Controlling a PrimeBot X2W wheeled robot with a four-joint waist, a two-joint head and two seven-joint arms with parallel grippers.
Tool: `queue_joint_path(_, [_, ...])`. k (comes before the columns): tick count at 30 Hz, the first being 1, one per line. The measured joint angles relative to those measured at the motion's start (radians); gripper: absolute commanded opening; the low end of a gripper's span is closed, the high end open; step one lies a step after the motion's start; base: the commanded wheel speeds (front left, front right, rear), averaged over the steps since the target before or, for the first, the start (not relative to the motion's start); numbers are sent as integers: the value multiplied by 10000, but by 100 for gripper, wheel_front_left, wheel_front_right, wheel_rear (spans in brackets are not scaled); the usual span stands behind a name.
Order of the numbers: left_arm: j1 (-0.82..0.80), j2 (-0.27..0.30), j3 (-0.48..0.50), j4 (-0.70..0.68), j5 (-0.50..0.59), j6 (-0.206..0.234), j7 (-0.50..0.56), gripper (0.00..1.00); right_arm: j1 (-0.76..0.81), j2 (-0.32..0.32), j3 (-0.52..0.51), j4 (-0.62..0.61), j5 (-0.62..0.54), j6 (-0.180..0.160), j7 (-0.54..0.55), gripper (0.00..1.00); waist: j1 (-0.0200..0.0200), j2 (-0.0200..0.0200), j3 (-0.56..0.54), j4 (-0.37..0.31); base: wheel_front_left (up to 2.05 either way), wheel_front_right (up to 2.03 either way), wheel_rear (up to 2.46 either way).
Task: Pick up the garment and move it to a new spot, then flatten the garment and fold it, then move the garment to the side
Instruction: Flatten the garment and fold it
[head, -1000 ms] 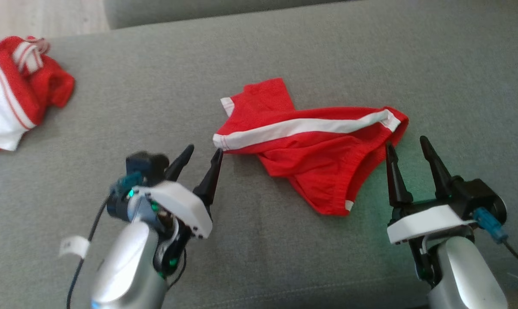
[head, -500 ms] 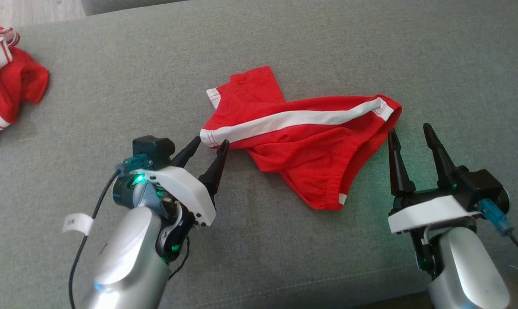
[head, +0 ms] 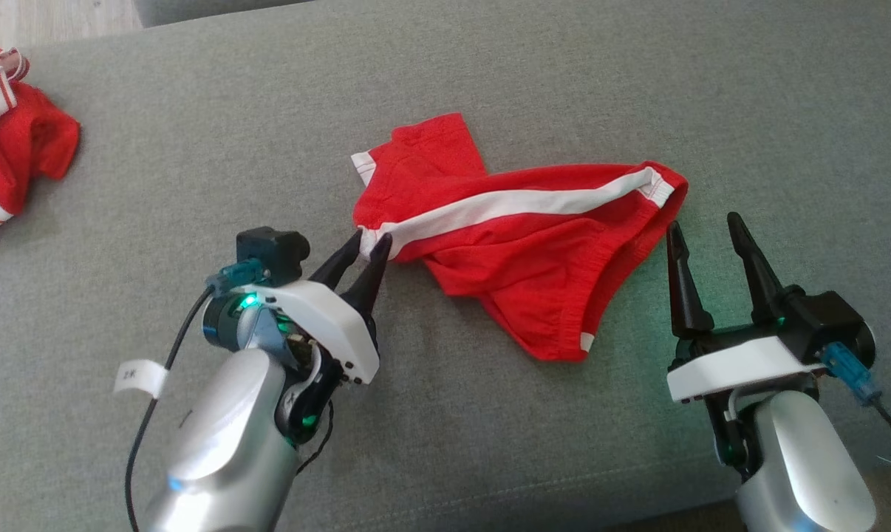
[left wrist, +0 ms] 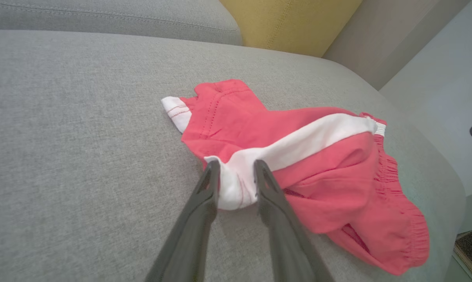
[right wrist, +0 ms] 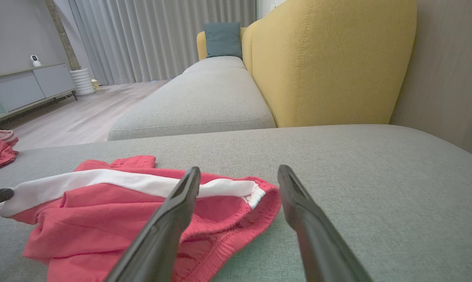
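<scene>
While the red jersey [head: 24,140] is left bunched up at the far left edge of the gray sofa cushion [head: 194,148], way off from both grippers, white hem corner of the red shorts [head: 519,244] pinched in the left gripper [head: 371,236], right gripper [head: 702,222] held wide open by the waistband
</scene>
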Motion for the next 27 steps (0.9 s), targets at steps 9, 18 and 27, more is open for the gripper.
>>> queue_joint_path(9, [-88, 13, -130, 357, 19, 102, 27, 40, -20, 0, -6, 58, -15, 0, 0, 100, 0, 0, -18, -33, 0, 0, 0])
queue_joint_path(18, [-87, 13, -297, 575, 15, 192, 111, 34, -320, 0, -111, 190, -184, 0, 0, 100, 0, 0, -37, 22, 0, 0, 0])
queue_joint_path(27, [-91, 10, -397, 725, -79, 199, 100, 0, -647, 2, -380, 886, -598, -2, 0, 100, 0, 0, 59, 39, 0, 0, 0])
